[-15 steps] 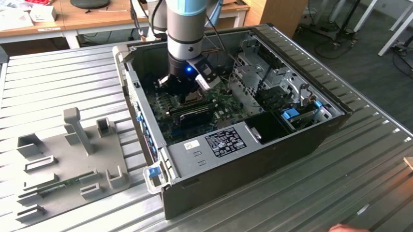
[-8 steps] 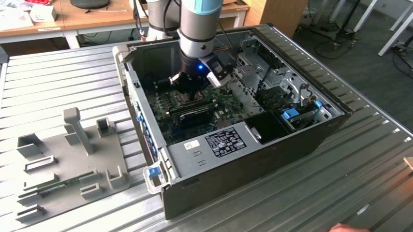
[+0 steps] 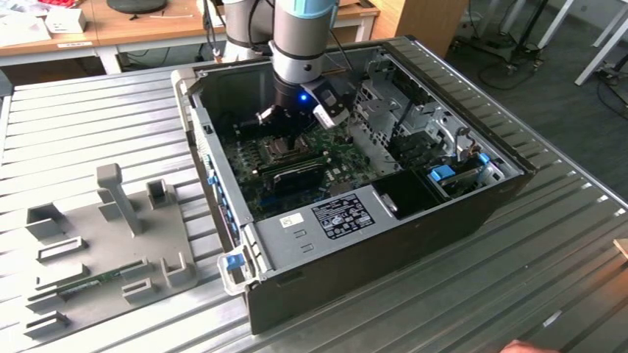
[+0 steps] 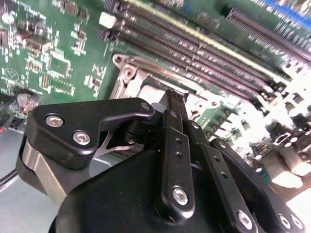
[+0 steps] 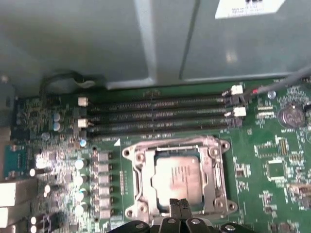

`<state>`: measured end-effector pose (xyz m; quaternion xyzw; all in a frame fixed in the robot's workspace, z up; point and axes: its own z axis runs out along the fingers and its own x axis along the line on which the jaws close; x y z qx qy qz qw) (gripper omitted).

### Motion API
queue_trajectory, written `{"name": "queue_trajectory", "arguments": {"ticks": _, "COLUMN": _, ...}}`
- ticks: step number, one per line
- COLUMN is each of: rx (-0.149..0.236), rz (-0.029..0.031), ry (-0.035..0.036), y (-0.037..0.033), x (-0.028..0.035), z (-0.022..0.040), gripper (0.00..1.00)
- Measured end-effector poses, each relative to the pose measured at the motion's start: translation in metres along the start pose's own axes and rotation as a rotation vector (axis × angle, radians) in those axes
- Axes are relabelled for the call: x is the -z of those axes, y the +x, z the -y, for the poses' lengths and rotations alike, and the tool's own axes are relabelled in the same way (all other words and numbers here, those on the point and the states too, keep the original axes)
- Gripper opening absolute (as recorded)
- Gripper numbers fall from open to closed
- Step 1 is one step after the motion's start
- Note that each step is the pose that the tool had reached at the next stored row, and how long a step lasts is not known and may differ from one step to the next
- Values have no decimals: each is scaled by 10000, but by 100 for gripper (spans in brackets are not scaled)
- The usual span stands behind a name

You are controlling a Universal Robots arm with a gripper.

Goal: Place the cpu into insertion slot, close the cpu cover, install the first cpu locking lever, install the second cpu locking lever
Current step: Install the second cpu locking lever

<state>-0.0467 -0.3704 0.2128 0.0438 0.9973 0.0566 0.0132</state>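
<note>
One arm reaches down into one open computer case (image 3: 461, 213) lying on a ribbed metal tabletop (image 3: 549, 279). Its tool (image 5: 179, 205) hangs low over the socket area of the green circuit board (image 5: 272, 145), with its two fingertips pressed together and nothing between them.

One cpu (image 5: 177, 174) sits flat inside the insertion slot (image 5: 137, 181), its grey metal top showing through the window of the cpu cover (image 5: 214, 167), which lies down over it. The fingertips stand at the near edge of that cover; whether they touch it cannot be told. In the second wrist view the tool's black body (image 4: 146, 194) hides most of the socket, leaving one side of its frame (image 4: 129, 73) in sight.

Four long memory slots (image 5: 155, 116) run side by side just beyond the slot, between it and the grey case wall (image 5: 97, 39). The locking levers cannot be made out.

Beside the case, on the exterior view's left, one grey holder plate (image 3: 98, 250) lies on the tabletop, well apart from the arm.
</note>
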Motion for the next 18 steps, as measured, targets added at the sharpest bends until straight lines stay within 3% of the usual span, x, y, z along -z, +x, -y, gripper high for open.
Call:
{"name": "queue_trajectory", "arguments": {"ticks": 7, "rx": 0, "rz": 0, "ry": 0, "y": 16, "x": -21, "z": -182, "gripper": 10}}
{"name": "queue_trajectory", "arguments": {"ticks": 18, "rx": 42, "rz": -9, "ry": 3, "y": 9, "x": -21, "z": -185, "gripper": 10}}
